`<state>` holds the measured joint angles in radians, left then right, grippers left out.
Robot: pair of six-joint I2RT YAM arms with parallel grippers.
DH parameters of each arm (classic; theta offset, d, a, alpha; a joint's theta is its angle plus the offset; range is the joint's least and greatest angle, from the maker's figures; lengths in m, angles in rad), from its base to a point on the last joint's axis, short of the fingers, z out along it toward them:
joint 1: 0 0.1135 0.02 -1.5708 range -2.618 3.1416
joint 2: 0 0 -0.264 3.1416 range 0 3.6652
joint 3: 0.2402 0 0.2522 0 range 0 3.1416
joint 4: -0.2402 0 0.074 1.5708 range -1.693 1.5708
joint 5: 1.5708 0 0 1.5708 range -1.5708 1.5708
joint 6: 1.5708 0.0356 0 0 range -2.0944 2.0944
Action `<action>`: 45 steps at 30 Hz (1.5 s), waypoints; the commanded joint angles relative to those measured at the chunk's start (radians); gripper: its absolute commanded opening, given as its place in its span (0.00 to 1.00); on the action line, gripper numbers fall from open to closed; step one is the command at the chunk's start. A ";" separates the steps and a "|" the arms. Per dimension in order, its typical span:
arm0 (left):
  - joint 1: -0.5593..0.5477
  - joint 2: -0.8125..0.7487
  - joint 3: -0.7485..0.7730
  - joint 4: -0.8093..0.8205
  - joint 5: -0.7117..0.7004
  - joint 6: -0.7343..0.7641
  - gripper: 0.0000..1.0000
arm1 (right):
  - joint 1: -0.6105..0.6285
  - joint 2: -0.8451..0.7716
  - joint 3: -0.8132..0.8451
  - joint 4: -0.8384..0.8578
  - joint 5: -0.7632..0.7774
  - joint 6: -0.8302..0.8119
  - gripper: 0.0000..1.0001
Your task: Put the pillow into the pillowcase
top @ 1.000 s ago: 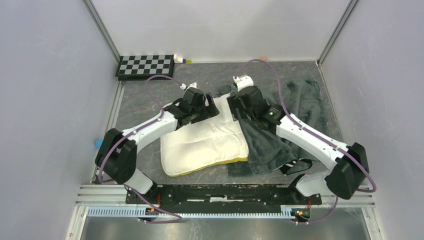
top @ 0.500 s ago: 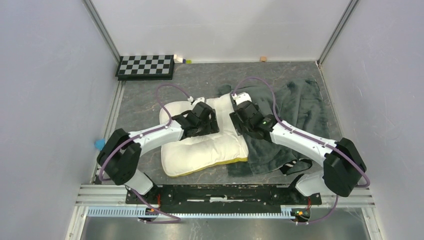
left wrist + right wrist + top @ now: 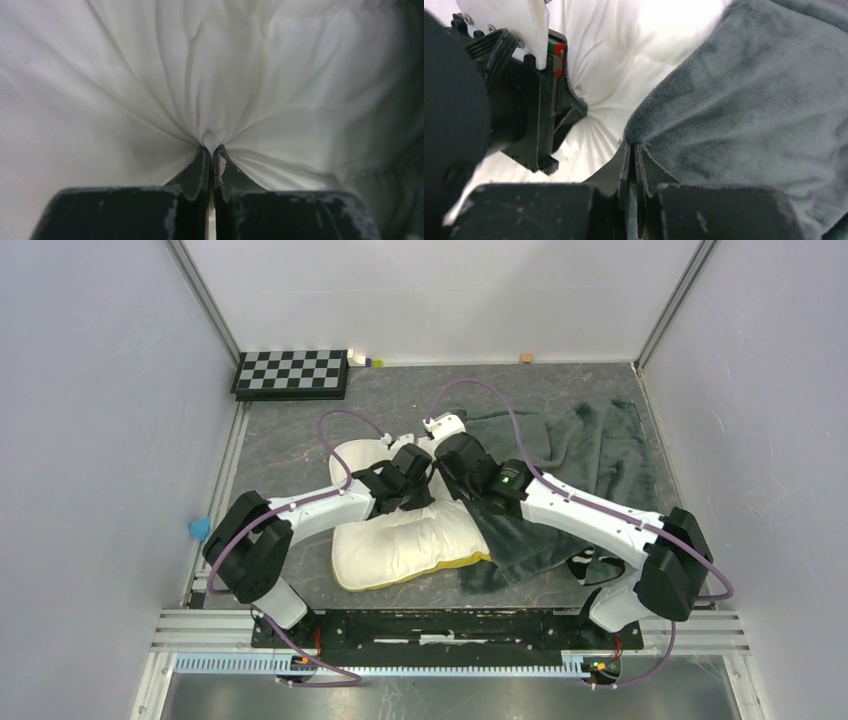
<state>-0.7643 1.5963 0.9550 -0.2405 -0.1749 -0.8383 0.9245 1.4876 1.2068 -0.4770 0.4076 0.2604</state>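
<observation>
Plain pale walls (image 3: 90,440) box in a dark, mottled grey table (image 3: 290,440). A checkerboard (image 3: 291,372) lies in its far left corner, and an aluminium rail (image 3: 200,625) runs along the near edge.

- The pillow (image 3: 150,75): smooth matt white cloth, creased ahead of the left pincer (image 3: 210,151).
- The pillowcase (image 3: 749,100): fuzzy grey-green plush beside the right pincer (image 3: 631,146).

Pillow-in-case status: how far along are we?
Done: both grips set. In hand: left gripper pinches fabric of the plump cream-white quilted pillow; right gripper pinches the edge of the dark grey-green plush pillowcase. Left: the rest of the insertion; the pillow lies mostly uncovered, only its right end inside the pillowcase.
</observation>
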 commanded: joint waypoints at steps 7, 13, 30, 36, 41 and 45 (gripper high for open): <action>0.089 0.007 0.134 0.036 0.069 -0.122 0.02 | 0.008 -0.020 -0.044 0.039 0.002 0.036 0.51; 0.165 0.054 0.118 0.069 0.105 -0.186 0.02 | 0.036 -0.223 -0.223 -0.025 0.139 0.133 0.87; 0.164 0.043 0.096 0.057 0.103 -0.145 0.02 | 0.220 -0.244 -0.581 0.149 0.289 0.398 0.89; 0.113 -0.033 0.044 0.021 0.096 -0.080 0.03 | 0.157 -0.226 -0.553 0.161 0.311 0.326 0.80; 0.082 -0.131 0.049 -0.078 0.074 0.053 0.66 | 0.146 -0.229 -0.500 0.117 0.318 0.291 0.64; 0.039 -0.231 0.044 -0.190 -0.005 0.124 0.97 | 0.146 -0.253 -0.494 0.113 0.295 0.290 0.60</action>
<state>-0.6827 1.4792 1.0046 -0.3069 -0.1074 -0.8337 1.0794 1.2640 0.6704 -0.3809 0.6964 0.5552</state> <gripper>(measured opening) 0.897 0.613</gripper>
